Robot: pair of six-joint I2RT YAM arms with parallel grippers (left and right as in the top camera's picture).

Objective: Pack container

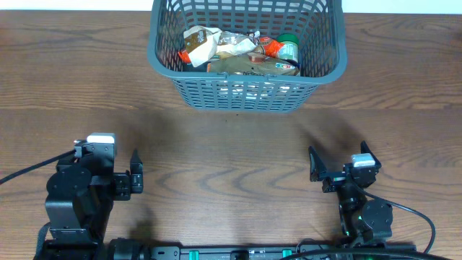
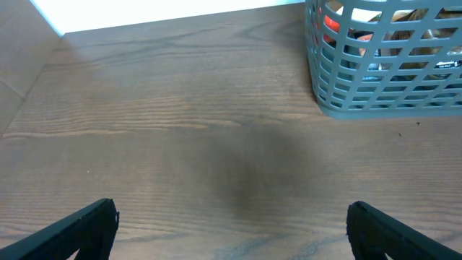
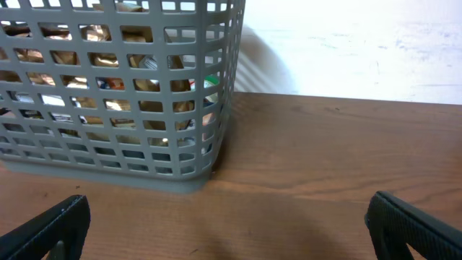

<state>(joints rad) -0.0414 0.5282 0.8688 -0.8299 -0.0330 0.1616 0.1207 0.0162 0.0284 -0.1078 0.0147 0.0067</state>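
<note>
Left gripper (image 2: 231, 220) with jaws spread to full width: nothing is held, and only the wooden table (image 1: 231, 144) shows between its black fingers (image 2: 79, 230). Right gripper (image 3: 227, 211) is likewise wide open and empty, its fingertips touching nothing. Both hang over the near part of the table, well apart from each other and from the container (image 1: 245, 94).

The container is a large grey-blue plastic basket standing upright at the far middle of the table, its far end cut off by the top edge of the overhead view. Its sides are a lattice of rectangular slots under a thick rolled rim. It lies ahead and to the right of the left gripper, and ahead and to the left of the right one. Inside lies a loose heap of crumpled food packets (image 1: 238, 59), tan, white and orange, with a green-topped item (image 1: 288, 43) at the right end.
</note>
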